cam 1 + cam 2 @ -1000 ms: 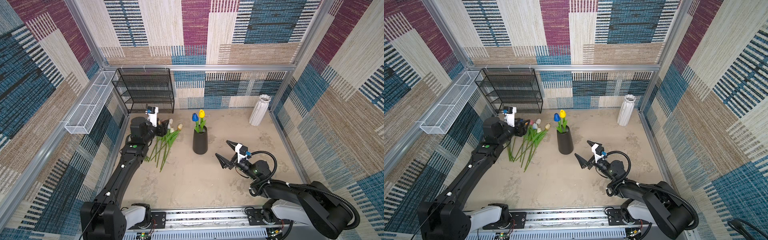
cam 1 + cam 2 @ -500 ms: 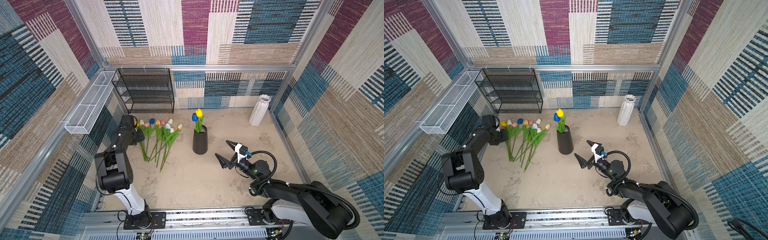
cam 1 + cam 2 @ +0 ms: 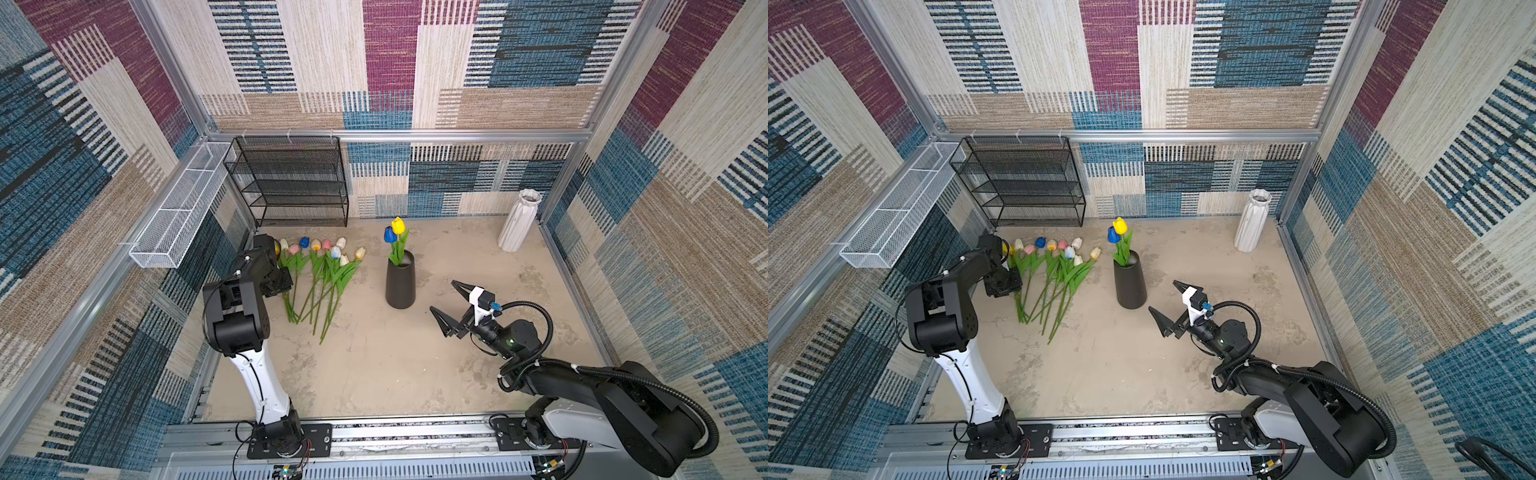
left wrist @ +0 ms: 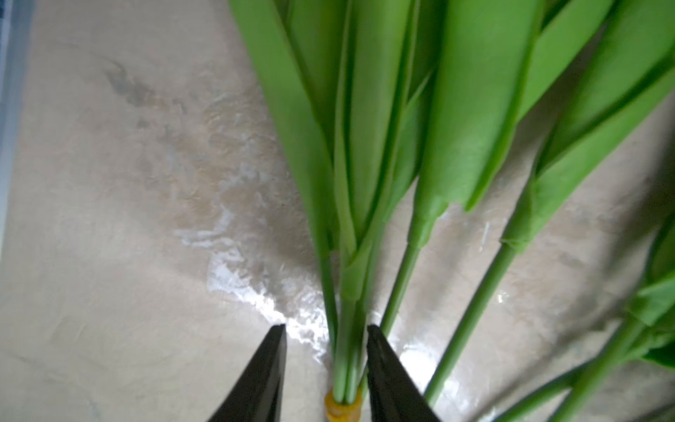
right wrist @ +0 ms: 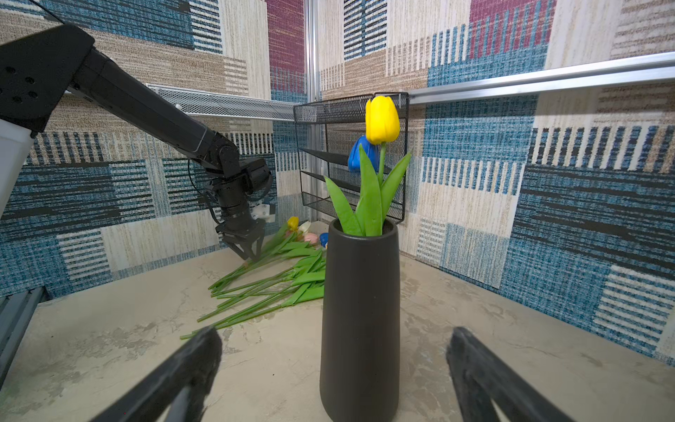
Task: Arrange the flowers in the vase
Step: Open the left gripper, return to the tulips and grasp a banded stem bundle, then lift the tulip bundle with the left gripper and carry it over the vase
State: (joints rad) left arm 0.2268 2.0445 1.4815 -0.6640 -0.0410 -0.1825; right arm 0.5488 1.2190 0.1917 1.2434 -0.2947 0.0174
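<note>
Mottled beige tabletop [image 3: 374, 374]: L end effector [image 4: 325, 326] part-open astride thin tulip stems [image 4: 347, 339], R end effector [image 3: 442, 295] wide-open.

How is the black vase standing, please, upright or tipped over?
Upright: the black vase stands on its base, mouth up, holding a yellow tulip and a blue tulip.

Two flowers [image 3: 398, 226] stood in the vase [image 3: 400, 286]. Left of the vase, the loose flowers [image 3: 328, 272] lay on the floor [image 3: 374, 374]. A wire shelf [image 3: 291, 183] stood behind and left of the vase, and a second vase [image 3: 519, 220] behind and right, well apart, in the corner.
</note>
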